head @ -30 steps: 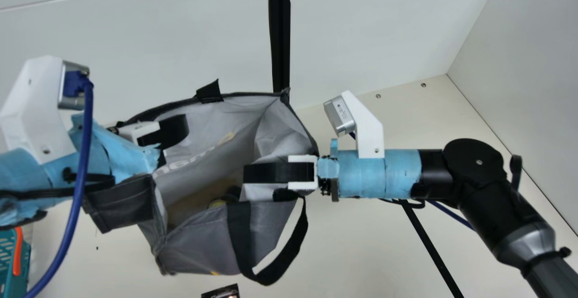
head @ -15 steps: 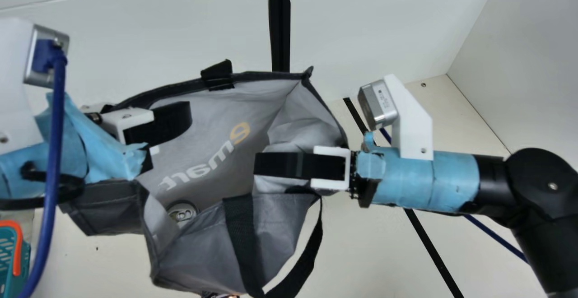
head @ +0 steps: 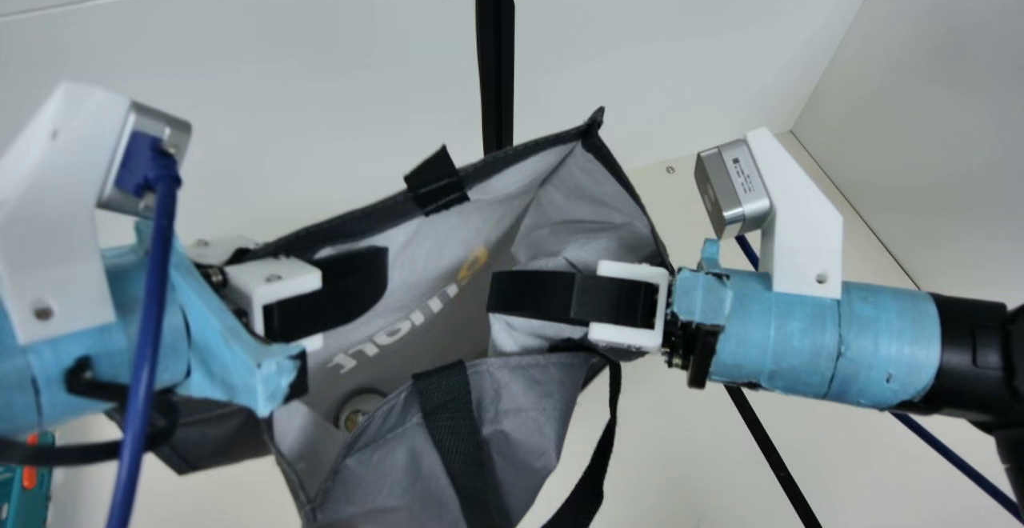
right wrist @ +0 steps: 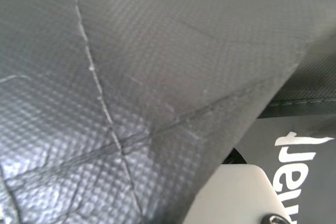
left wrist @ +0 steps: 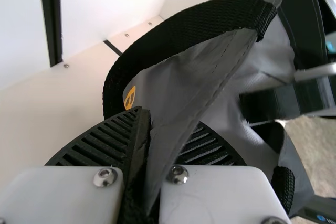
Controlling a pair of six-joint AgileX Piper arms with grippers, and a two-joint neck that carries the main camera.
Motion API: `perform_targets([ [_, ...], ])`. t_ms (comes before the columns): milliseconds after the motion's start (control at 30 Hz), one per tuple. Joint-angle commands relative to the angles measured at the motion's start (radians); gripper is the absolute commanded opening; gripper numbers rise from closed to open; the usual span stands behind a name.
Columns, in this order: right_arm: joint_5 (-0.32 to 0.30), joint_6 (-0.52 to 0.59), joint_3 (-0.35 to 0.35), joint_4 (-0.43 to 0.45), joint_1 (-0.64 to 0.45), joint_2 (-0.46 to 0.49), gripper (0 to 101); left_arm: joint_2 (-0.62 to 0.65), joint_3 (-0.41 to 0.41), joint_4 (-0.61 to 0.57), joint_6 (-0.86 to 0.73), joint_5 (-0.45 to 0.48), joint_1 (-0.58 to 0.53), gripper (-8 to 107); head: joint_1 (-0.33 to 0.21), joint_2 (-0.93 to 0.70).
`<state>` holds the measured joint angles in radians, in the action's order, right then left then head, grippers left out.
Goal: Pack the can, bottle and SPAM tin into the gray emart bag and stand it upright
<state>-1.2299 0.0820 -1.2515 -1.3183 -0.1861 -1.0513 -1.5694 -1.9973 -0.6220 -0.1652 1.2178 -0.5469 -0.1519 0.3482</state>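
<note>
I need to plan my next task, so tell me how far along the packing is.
Done: the can is inside the gray emart bag.
In hand: the left gripper pinches the bag's edge, and the right gripper is at its open mouth.
Left: setting the bag upright and letting go. Whether the bottle and SPAM tin are packed, I cannot tell.

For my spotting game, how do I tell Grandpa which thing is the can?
Find the big gray fabric bag with black trim. Look inside its opening, just below the pale printed letters. The metal can is the small round top peeping out there, a circle against plain gray cloth.
</note>
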Motion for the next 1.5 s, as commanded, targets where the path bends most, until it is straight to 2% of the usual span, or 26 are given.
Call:
perform_targets([
  [0, 0.01, -0.037, -0.007, 0.028, 0.006, 0.005, 0, 0.005, 0.035, -0.003, -0.007, 0.002, -0.007, -8, -0.023, 0.001],
  [133, 0.01, -0.084, -0.007, 0.087, 0.022, 0.016, 0, 0.011, 0.078, -0.018, -0.024, 0.002, -0.018, -8, -0.023, 0.001],
  [300, 0.01, -0.098, 0.028, 0.158, 0.035, 0.016, 0, -0.008, 0.116, -0.047, -0.057, 0.002, -0.024, -8, -0.023, 0.001],
  [467, 0.01, -0.052, 0.082, 0.219, 0.029, -0.012, 0, -0.055, 0.132, -0.07, -0.106, 0.002, -0.023, -8, -0.023, 0.001],
  [600, 0.01, 0.025, 0.117, 0.243, 0.009, -0.051, 0, -0.109, 0.114, -0.083, -0.152, 0.002, -0.01, -8, -0.023, 0.001],
  [800, 0.01, 0.179, 0.137, 0.21, -0.034, -0.118, 0, -0.2, 0.037, -0.093, -0.213, 0.002, 0.017, -8, -0.023, 0.001],
  [1033, 0.01, 0.336, 0.13, 0.164, -0.064, -0.194, 0, -0.303, -0.093, -0.108, -0.252, 0.002, 0.045, -8, -0.023, 0.001],
  [1267, 0.01, 0.434, 0.093, 0.141, -0.083, -0.273, 0, -0.397, -0.214, -0.112, -0.288, 0.002, 0.068, -8, -0.023, 0.001],
  [1467, 0.023, 0.471, 0.051, 0.132, -0.082, -0.33, 0, -0.461, -0.311, -0.102, -0.298, 0.002, 0.081, -8, -0.023, 0.001],
])
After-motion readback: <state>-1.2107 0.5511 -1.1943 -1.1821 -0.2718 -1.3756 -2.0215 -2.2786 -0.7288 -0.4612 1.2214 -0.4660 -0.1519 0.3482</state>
